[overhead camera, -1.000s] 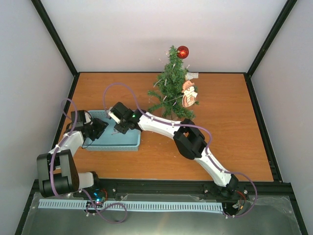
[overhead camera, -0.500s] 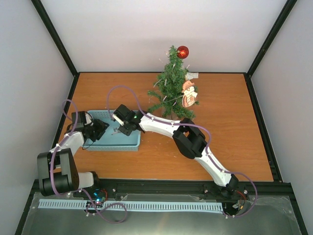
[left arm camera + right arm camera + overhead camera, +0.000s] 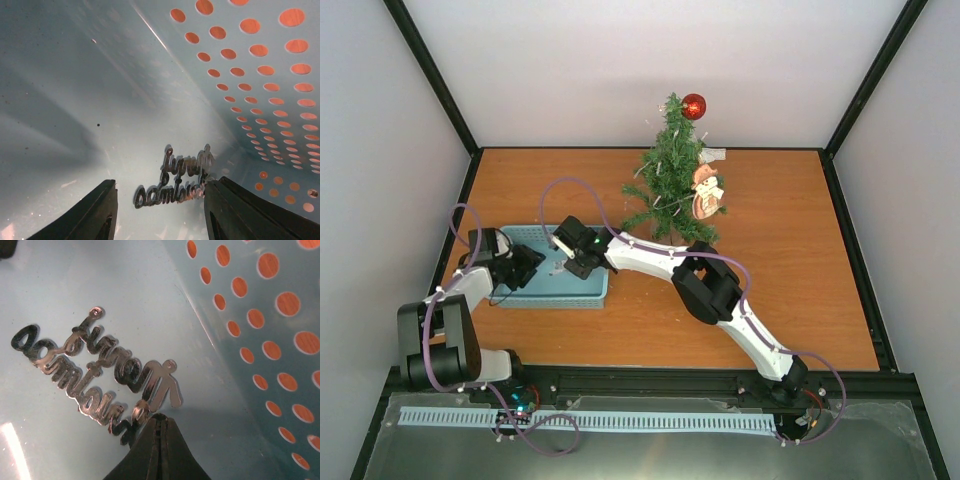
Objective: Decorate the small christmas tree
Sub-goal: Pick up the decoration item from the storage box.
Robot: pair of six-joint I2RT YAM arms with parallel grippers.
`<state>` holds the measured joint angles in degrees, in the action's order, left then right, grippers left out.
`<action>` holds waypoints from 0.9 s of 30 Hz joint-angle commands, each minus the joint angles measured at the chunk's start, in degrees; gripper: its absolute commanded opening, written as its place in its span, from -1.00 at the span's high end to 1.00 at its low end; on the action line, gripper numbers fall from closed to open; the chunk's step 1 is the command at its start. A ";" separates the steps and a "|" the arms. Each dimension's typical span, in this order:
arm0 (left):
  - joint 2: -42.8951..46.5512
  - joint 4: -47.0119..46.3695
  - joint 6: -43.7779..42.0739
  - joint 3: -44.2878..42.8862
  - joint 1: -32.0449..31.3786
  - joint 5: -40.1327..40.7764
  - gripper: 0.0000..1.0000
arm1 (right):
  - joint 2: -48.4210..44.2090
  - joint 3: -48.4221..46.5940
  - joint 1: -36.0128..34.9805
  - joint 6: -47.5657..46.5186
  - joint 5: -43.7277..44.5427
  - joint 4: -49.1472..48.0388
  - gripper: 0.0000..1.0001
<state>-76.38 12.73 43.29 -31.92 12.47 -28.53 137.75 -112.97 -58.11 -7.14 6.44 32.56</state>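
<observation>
Top view only: small christmas tree (image 3: 670,175) stands at the counter's (image 3: 800,280) back, well apart from the blue tray (image 3: 535,293).
Wrist and top views: silver script ornament (image 3: 100,372) lies flat in the tray.
Left fingers (image 3: 235,210): half open, short of the ornament, empty.
Right fingers (image 3: 157,450): shut, tips at the ornament's edge.

The small christmas tree (image 3: 670,175), dark green and bristly, stands upright on the surface (image 3: 790,260), well beyond and right of the right tool (image 3: 563,268). A red ball (image 3: 693,106) hangs near its tip, and a figure ornament (image 3: 706,192) hangs on its right side.

Closed pincer (image 3: 159,421) at silver script ornament (image 3: 162,385)
</observation>
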 commanded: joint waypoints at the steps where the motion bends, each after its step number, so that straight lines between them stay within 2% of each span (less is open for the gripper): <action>1: -0.82 -0.61 -0.88 0.61 0.38 -1.08 0.04 | 1.49 -0.06 0.54 -0.17 0.08 2.25 0.94; 9: 2.75 0.49 1.30 -1.32 0.39 1.47 0.09 | 1.34 -6.64 0.49 -5.97 -2.01 8.99 0.94; 20: 4.10 2.37 3.39 -1.35 0.43 2.81 0.21 | 4.24 -7.26 0.45 -7.63 -1.19 10.94 0.95; 24: 4.74 3.68 4.38 -1.22 0.44 5.56 0.21 | 5.55 -6.98 0.37 -7.97 -1.08 12.29 0.94; 27: 5.49 1.87 5.23 0.15 0.41 3.85 0.21 | 6.03 -6.94 0.43 -7.78 -0.64 12.29 0.94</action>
<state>-72.12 14.98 46.52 -31.86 12.49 -24.62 141.08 -119.31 -57.84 -14.37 5.45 42.15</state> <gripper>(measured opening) 0.396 0.032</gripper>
